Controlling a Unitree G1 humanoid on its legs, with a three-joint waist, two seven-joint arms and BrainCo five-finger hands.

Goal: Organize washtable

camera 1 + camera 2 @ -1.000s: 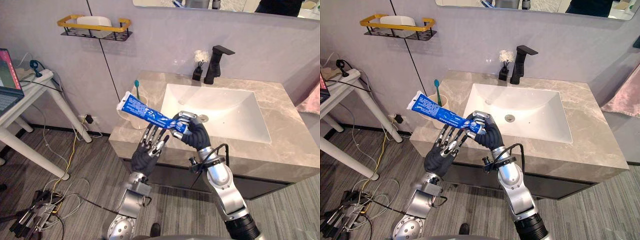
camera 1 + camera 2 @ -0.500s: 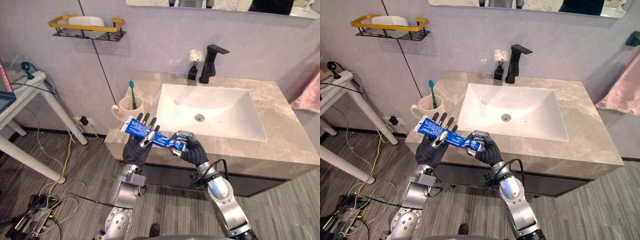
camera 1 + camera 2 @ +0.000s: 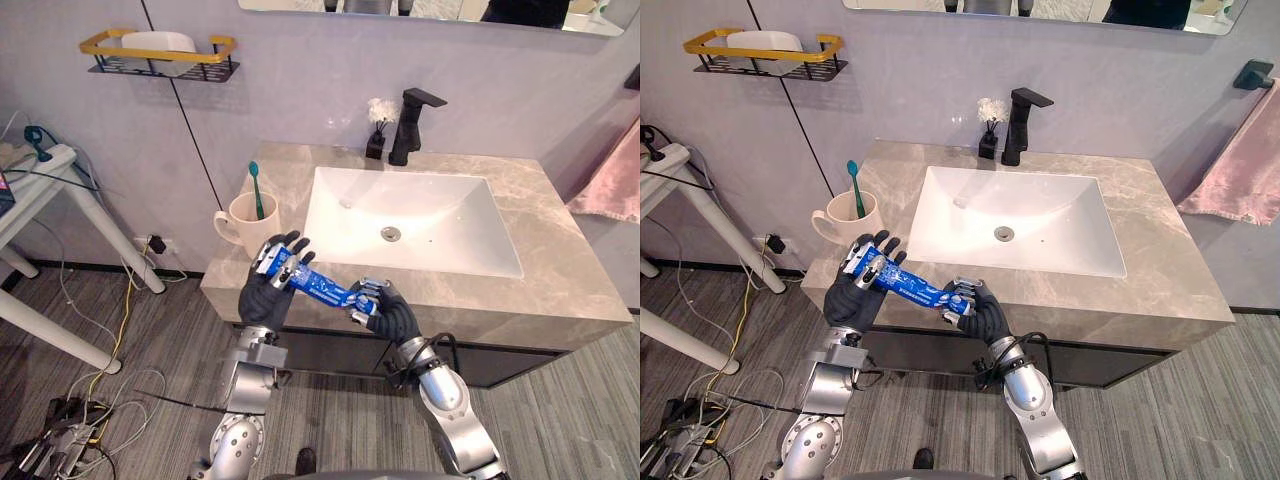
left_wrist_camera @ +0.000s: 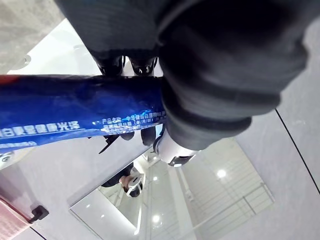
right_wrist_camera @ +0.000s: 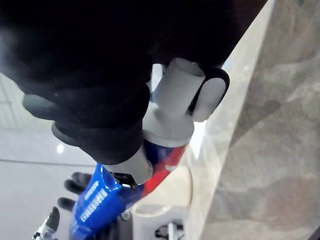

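Step in hand, as I judge it: passing the toothpaste tube between hands, on its way to storage. The tube is in the air just off the front edge of the desk and touches no surface. It runs slanted between the two hands, flat crimped end up at the left hand and cap end down at the right hand.

Right hand: fingers curled tight round the tube at its neck. The white cap sticks out past them in the right wrist view.

Left hand: fingers seem bent over the flat end with the tube across the palm. The left wrist view is too close to be sure how firm that hold is.

Next move, my guess: the right hand lets go of the cap end and the left keeps its grip. The left then lifts the tube, turns it upright and lowers it into the mug, clear of the brush already in there. If the left grip is loose, the tube could slip.

Containers:
- The mug is on the desk's left front corner, near the left hand, and holds one teal toothbrush standing up.
- The sink has nothing in it.
- The wall shelf, high on the left, holds a white item; I can't say what it is.
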